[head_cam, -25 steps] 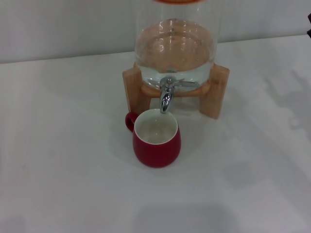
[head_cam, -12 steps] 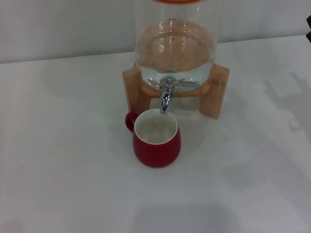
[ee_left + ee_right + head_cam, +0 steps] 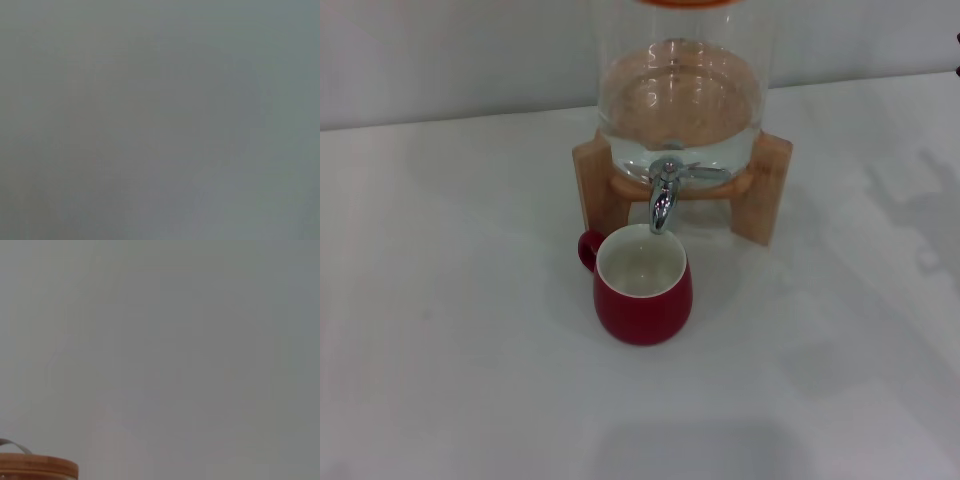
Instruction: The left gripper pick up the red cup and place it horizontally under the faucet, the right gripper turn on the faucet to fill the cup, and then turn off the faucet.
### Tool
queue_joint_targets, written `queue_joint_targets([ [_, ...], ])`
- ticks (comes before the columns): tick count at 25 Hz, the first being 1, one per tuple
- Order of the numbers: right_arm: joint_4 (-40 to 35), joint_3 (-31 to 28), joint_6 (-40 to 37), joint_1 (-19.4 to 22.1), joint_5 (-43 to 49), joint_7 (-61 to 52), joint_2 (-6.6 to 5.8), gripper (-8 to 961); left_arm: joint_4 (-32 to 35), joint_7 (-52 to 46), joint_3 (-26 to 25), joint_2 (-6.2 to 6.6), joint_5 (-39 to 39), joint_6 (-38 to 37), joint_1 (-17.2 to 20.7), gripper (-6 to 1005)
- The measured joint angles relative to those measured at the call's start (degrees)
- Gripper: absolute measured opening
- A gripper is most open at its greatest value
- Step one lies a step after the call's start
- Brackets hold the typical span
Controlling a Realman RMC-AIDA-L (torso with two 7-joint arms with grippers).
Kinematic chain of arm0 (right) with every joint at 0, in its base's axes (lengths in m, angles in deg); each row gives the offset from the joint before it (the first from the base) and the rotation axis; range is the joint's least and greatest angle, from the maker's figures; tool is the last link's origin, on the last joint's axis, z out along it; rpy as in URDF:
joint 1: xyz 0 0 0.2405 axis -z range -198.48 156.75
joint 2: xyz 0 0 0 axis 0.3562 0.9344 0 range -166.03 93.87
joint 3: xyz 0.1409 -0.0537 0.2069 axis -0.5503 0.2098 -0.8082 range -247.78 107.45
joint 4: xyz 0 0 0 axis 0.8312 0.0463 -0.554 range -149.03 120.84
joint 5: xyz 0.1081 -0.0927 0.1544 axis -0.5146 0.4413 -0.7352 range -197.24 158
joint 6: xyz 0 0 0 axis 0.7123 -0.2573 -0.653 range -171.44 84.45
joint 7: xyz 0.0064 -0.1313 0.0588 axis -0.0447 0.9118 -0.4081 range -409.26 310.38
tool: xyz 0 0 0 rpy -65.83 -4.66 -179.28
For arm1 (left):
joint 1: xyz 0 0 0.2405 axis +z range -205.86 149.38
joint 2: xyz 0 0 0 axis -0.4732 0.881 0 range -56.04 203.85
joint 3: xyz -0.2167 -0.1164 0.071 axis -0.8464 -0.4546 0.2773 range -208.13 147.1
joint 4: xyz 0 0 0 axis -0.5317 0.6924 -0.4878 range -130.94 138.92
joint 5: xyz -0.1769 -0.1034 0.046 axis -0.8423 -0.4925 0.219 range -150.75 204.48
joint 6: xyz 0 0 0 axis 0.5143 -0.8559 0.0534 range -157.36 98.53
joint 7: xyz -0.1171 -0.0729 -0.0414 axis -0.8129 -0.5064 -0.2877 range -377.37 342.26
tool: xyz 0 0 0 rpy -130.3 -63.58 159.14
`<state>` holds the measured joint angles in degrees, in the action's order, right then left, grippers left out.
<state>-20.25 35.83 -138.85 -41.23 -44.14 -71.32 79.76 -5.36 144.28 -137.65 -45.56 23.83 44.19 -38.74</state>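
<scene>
Standing upright on the white table (image 3: 440, 330), the red cup (image 3: 642, 288) sits directly beneath the faucet (image 3: 663, 195) of the glass dispenser (image 3: 680, 95). Only the right wrist view shows the top of its wooden lid (image 3: 35, 466). Neither gripper is visible, so their fingers cannot be judged.

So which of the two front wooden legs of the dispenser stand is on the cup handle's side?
The left wooden leg. The glossy red ceramic mug under the chrome faucet has its loop handle pointing left, below that leg; the right wooden leg stands on the far side.
</scene>
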Motion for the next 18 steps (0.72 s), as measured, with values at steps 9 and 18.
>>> queue_joint_targets([
  [9, 0.0, 0.42, -1.18, 0.25, -0.01, -0.01, 0.0, 855, 0.82, 0.04, -0.11, -0.05, -0.8, 0.71, 0.06, 844],
  [18, 0.03, 2.02, -1.18, 0.8, 0.0, -0.08, 0.0, 855, 1.67, 0.06, -0.18, -0.12, -1.82, 0.76, 0.24, 843],
])
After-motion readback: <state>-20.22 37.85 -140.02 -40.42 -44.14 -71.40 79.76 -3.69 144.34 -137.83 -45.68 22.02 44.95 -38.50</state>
